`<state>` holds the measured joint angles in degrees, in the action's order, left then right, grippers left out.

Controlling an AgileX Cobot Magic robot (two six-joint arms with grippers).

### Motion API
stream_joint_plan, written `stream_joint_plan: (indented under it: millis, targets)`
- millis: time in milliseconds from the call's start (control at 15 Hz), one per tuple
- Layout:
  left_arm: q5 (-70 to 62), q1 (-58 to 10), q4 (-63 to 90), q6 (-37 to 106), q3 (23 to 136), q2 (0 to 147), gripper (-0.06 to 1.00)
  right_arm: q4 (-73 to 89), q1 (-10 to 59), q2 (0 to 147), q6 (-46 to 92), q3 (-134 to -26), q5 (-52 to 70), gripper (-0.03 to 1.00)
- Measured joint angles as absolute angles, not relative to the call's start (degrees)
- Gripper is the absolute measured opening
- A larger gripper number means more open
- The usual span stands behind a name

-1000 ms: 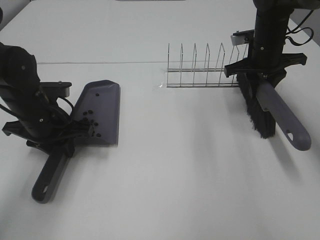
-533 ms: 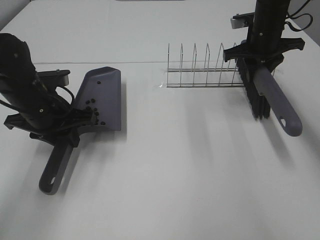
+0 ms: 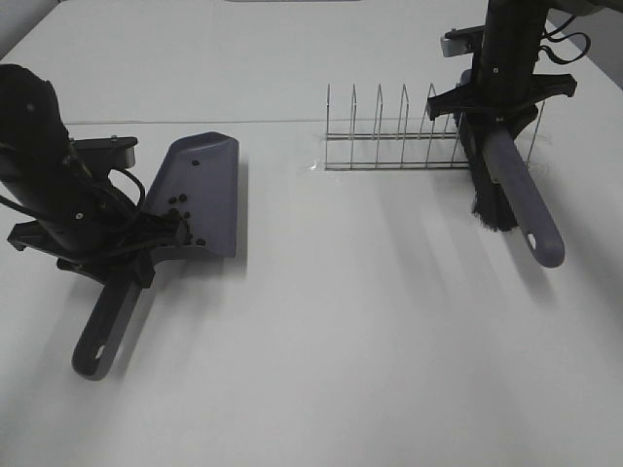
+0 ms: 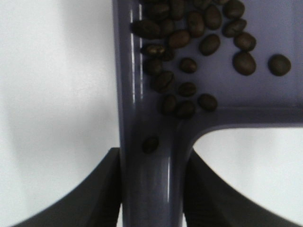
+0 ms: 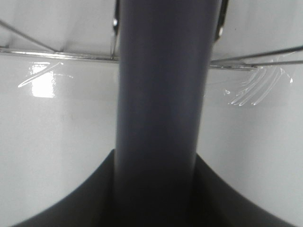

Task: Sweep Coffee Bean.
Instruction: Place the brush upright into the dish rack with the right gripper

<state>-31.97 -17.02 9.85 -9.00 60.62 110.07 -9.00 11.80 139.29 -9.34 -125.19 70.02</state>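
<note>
The grey dustpan (image 3: 206, 185) is on the left of the table, its handle (image 3: 101, 334) pointing toward the front edge. My left gripper (image 3: 125, 259) is shut on that handle just behind the pan; the left wrist view shows the fingers (image 4: 101, 191) on both sides of the dustpan handle (image 4: 151, 182). Several dark coffee beans (image 3: 181, 218) lie at the back of the pan, and they show large as coffee beans (image 4: 189, 42) in the wrist view. At the right, my right gripper (image 3: 497, 105) is shut on the grey brush handle (image 3: 523, 195), with black bristles (image 3: 486, 190) hanging beside it. The brush handle (image 5: 161, 109) fills the right wrist view.
A wire rack (image 3: 394, 136) stands at the back centre-right, right beside the brush, and its rods (image 5: 265, 56) cross behind the handle in the right wrist view. The white table (image 3: 350, 321) stretches between the two arms.
The right arm has carried the brush back and a little left, close to the rack's right end. The left arm shifted the dustpan slightly away from the front edge, beans still inside.
</note>
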Motion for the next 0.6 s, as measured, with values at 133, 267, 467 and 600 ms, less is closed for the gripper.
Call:
stream_joint_plan:
  millis: [133,267,467,600]
  targets:
    - [-32.0,-17.0,9.9,-9.0,60.6,110.1,0.36,-9.4,11.8,140.1,-9.6,-127.0,70.0,0.35]
    - [-32.0,-17.0,9.9,-9.0,60.6,110.1,0.36,-9.7,11.8,140.6,-9.7,-127.9,70.1,0.35]
    - [-32.0,-17.0,9.9,-9.0,60.6,110.1,0.36,-8.9,11.4,140.6,-9.7,-128.8,70.1,0.35]
    - [-32.0,-17.0,9.9,-9.0,60.6,110.1,0.36,-4.4,9.6,140.6,-9.2,-128.8,70.1,0.35]
